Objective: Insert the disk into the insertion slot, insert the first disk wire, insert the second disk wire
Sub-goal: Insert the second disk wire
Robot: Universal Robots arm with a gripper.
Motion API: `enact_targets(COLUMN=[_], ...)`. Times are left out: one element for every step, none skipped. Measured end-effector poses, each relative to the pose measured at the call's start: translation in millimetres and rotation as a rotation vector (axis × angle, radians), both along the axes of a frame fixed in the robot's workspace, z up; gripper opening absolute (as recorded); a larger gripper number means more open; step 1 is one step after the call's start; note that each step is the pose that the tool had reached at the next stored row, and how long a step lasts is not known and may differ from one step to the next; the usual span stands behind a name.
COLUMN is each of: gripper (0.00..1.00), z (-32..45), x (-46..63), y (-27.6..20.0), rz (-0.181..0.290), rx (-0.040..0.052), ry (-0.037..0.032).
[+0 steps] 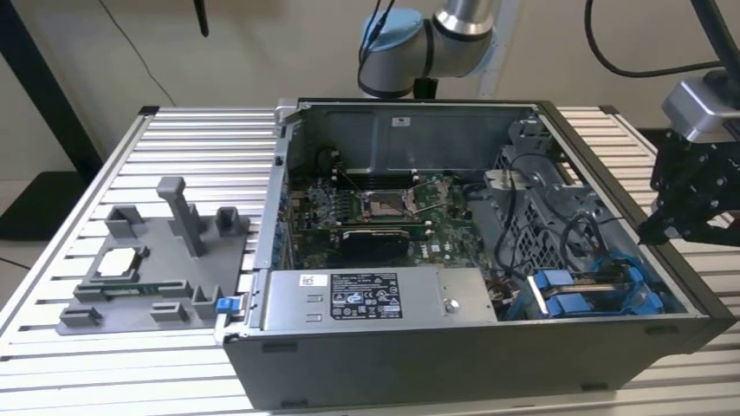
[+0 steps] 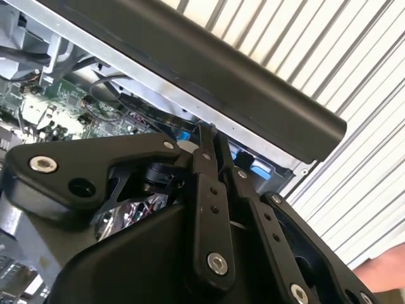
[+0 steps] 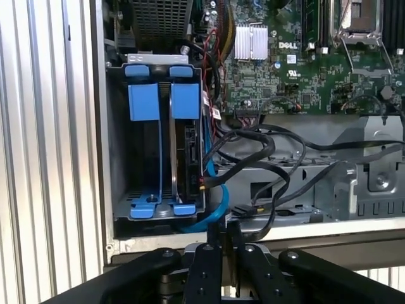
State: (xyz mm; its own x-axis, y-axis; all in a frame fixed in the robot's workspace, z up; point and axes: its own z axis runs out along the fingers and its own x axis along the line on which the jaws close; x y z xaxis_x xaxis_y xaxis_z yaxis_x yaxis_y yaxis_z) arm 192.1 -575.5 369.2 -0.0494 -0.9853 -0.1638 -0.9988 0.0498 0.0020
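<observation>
**Disk in Slot, Wiring in Hand**

Exterior view: the gripper (image 1: 663, 231) was held outside the case (image 1: 463, 360), at frame right. Second wrist view: its fingers (image 2: 204, 172) were closed on a black wire. First wrist view: the disk (image 3: 185, 155) was found on edge in the slot (image 3: 120, 158), long axis along it, connector facing loose wires (image 3: 272, 149). Wire-plugging was judged in hand, square alignment being required.

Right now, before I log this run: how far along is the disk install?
Done, it seems: the disk stands on edge in the insertion slot, between blue tabs. In hand: a black wire; the gripper is shut on it at the case's edge by the cage. Left: a black wire connector lies loose beside the cage, so at least one wire looks unplugged. I cannot tell about the other.
</observation>
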Motion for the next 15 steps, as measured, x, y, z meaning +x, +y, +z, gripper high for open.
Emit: enact_targets(gripper=[0.0, 0.0, 0.0, 0.0, 0.0, 0.0, 0.0, 0.0, 0.0, 0.0, 0.0, 0.0, 0.0, 0.0, 0.0], z=[1.4, 3.3, 5.5, 7.4, 9.4, 11.7, 13.7, 16.1, 18.1, 19.9, 21.6, 22.9, 24.1, 25.1, 25.8], x=[-0.8, -1.6, -2.7, -3.8, -5.0, -6.3, -7.4, -8.9, -10.3, -11.7, -13.2, -14.8, -16.4, -18.0, -19.8], y=[0.0, 0.0, 0.0, -0.1, 0.0, -0.1, 0.0, 0.0, 0.0, 0.0, 0.0, 0.0, 0.0, 0.0, 0.0], rz=[0.0, 0.0, 0.0, 0.0, 0.0, 0.0, 0.0, 0.0, 0.0, 0.0, 0.0, 0.0, 0.0, 0.0, 0.0], rx=[0.006, 0.0105, 0.0143, 0.0161, 0.0168, 0.0171, 0.0174, 0.0177, 0.0179, 0.018, 0.0181, 0.0182, 0.0182, 0.0184, 0.0186], ry=[0.0, 0.0001, 0.0, -0.0001, 0.0, 0.0, 0.0, 0.0, 0.0, 0.0, 0.0, 0.0, -0.0001, -0.0001, -0.0002])
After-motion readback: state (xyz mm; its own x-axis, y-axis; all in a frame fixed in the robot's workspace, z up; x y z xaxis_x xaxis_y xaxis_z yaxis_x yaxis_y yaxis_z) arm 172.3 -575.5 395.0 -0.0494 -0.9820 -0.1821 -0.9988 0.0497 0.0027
